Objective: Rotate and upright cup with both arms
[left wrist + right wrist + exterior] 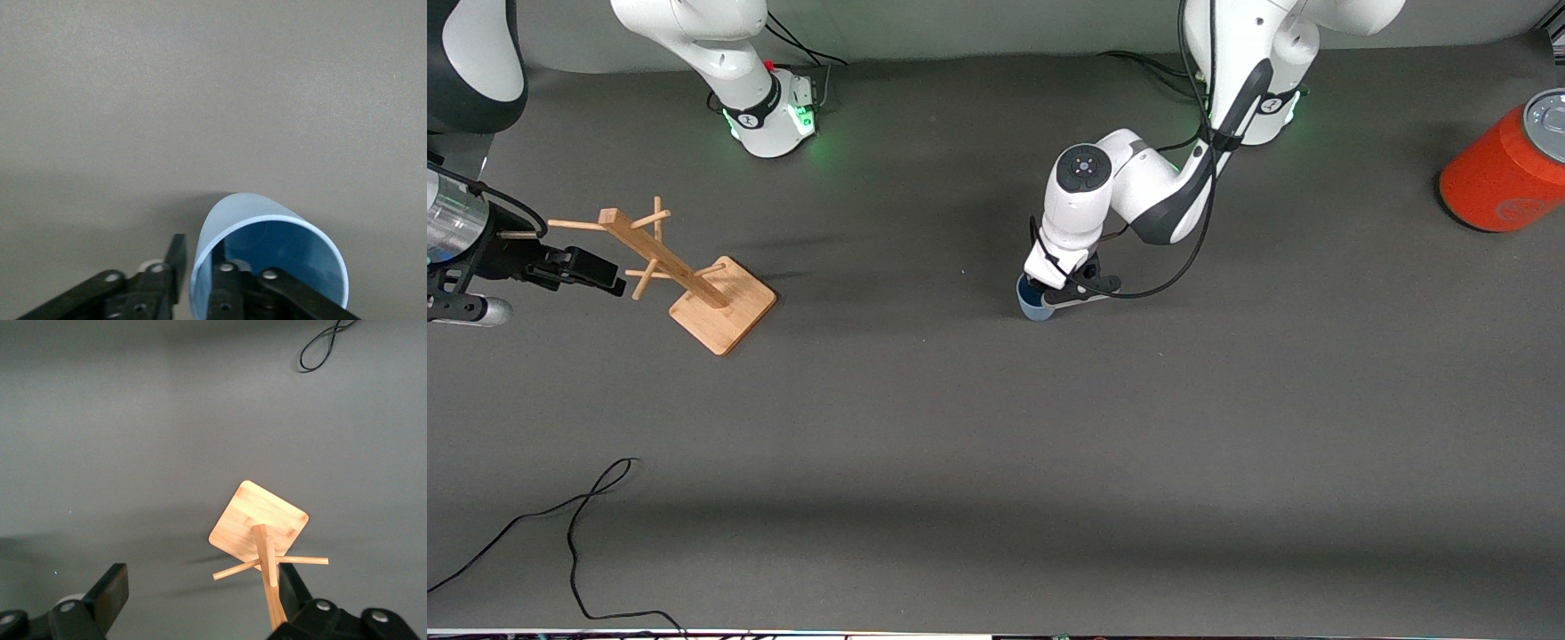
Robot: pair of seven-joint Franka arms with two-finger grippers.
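Note:
The light-blue cup stands on the table near the middle with its mouth up, showing its darker blue inside. My left gripper reaches down onto it. In the left wrist view the cup fills the foreground and my left gripper straddles its wall: one finger is inside, and the other is outside with a thin gap to the wall. My right gripper hangs open and empty at the right arm's end of the table, beside a wooden peg stand; it also shows in the right wrist view.
The wooden peg stand on its square base stands beside my right gripper and shows in the right wrist view. An orange-red cylinder with a grey top lies at the left arm's end. A black cable trails near the front camera.

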